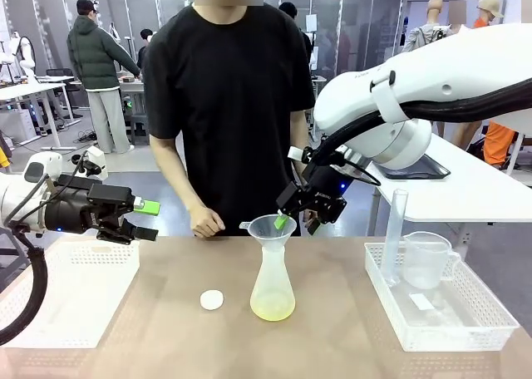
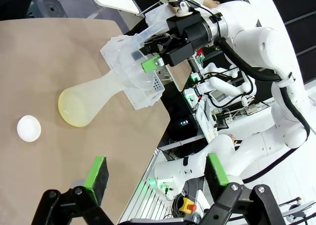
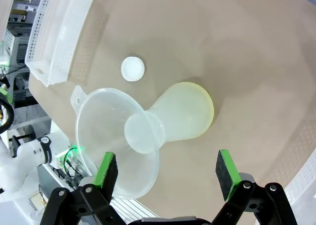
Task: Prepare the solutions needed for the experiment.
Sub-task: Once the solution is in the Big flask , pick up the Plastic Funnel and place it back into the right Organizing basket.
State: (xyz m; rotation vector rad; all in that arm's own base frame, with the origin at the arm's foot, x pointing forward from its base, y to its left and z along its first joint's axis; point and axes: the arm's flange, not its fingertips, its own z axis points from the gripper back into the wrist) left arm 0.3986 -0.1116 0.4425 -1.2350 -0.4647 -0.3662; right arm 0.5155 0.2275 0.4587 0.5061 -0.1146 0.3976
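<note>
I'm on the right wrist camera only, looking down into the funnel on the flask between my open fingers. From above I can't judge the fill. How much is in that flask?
Observer: From the front, the flask holds only a shallow layer of pale yellow-green liquid at its base.
Operator: Understood. What other labware is on the table besides the white basket and the cap I can see?
Observer: A beaker and a tall cylinder stand in a second white tray, on the robot's right of the flask.
</note>
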